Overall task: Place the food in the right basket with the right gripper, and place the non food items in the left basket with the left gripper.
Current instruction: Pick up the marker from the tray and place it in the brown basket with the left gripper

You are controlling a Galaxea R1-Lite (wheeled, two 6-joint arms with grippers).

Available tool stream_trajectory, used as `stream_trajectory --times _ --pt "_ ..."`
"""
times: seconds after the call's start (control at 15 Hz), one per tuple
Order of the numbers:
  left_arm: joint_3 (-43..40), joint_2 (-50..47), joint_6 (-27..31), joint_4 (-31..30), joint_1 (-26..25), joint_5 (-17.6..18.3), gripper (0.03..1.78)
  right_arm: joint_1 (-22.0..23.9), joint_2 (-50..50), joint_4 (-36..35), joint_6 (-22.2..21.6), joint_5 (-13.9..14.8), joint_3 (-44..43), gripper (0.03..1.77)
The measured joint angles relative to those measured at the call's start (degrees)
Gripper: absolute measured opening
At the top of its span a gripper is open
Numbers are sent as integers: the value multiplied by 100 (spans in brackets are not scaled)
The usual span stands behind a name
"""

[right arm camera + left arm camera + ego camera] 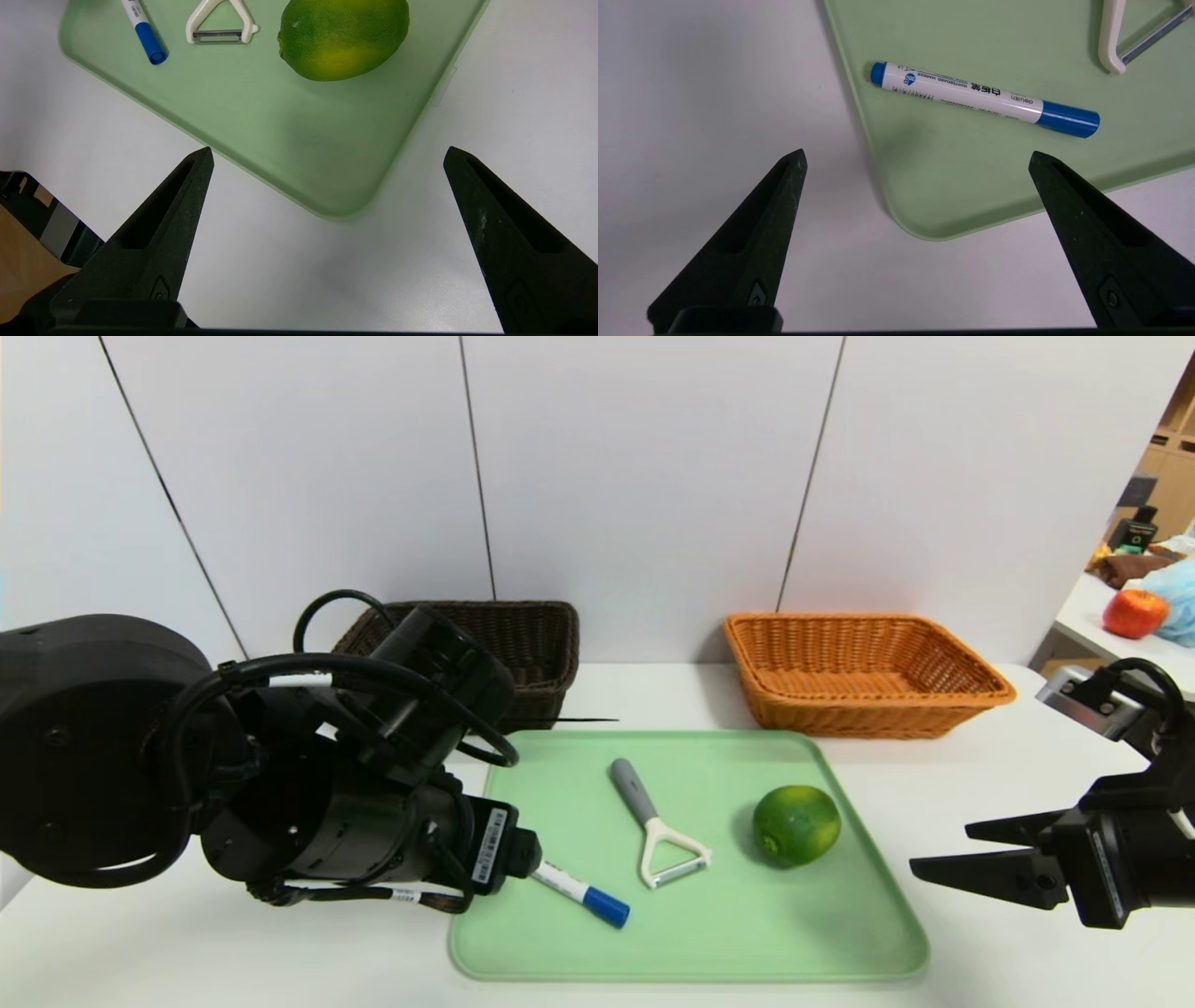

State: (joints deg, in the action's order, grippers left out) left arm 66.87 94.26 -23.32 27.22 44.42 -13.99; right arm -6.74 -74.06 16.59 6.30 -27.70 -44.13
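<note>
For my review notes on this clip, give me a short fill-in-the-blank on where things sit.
1. The marker, peeler and lime all lie on the green ____.
2. Between marker and lime lies the ____.
3. Both baskets, dark and orange, hold ____.
4. The left gripper and right gripper are both ____.

Missing words: tray; peeler; nothing; open
</note>
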Motion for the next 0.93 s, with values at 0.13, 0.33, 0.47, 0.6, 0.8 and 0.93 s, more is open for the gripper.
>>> stream_trajectory --times 0.13,0.33,0.47,0.6,0.8,0.93 --pt "35 -16 808 -24 -35 196 169 2 28 2 -2 0 6 170" --pt "129 -24 2159 -33 -297 898 169 35 71 2 -2 2 6 170" --pt "182 0 3196 -40 -619 1616 169 46 79 5 -5 -5 6 170" --pt "223 78 4269 -27 -945 2414 169 51 80 2 -79 -6 6 170" --pt "295 307 5775 28 -1273 3240 169 60 94 -6 -184 -6 -5 170" --pt "350 522 6607 45 -1351 3638 169 63 101 -9 -195 -9 -2 170"
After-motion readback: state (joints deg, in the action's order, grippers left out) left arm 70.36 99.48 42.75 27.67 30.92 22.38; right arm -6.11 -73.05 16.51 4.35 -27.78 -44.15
